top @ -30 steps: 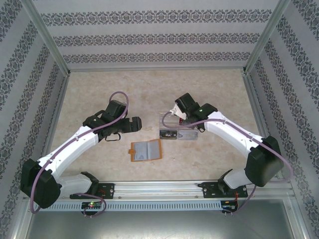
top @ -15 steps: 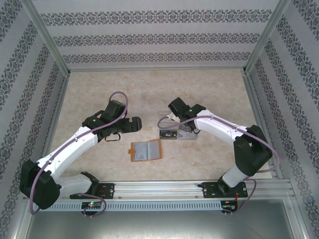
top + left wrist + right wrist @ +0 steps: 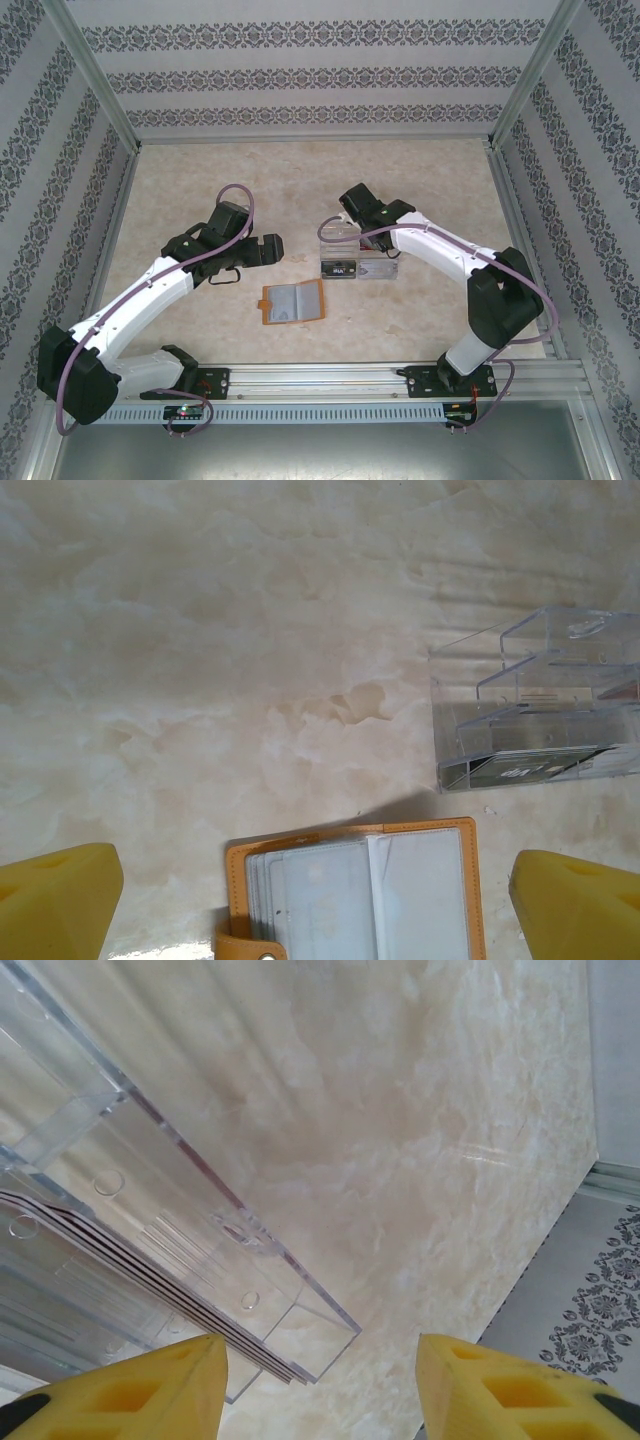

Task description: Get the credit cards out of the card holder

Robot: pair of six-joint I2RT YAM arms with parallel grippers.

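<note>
The card holder (image 3: 292,302) is lying open and flat on the marbled table (image 3: 200,190), its orange-tan border framing grey translucent pockets; the credit cards (image 3: 315,900) are showing as pale shapes inside those pockets, layered toward the holder's left half, and other cards are lying outside it; how many there are, I cannot tell.

The left gripper (image 3: 315,865) is hanging over the table just beyond the card holder and a little to its left; its yellow fingers (image 3: 60,900) are standing wide apart, one past each side of the holder in the wrist view, and are gripping nothing; they are not touching the holder.

A clear plastic tray (image 3: 352,250) is sitting just beyond the card holder and to its right, apart from it; a dark card (image 3: 520,770) is resting in the compartment facing the holder, and a thin red edge is showing in a compartment farther from it.

The right gripper (image 3: 320,1350) is hovering farther still from the card holder, beyond it and to its right, at the tray's side that is turned away from the holder; its fingers are spread apart with the tray's corner showing between them; the tray's clear wall is lying just beside one finger in the wrist view, and whether they are touching, I cannot tell.
</note>
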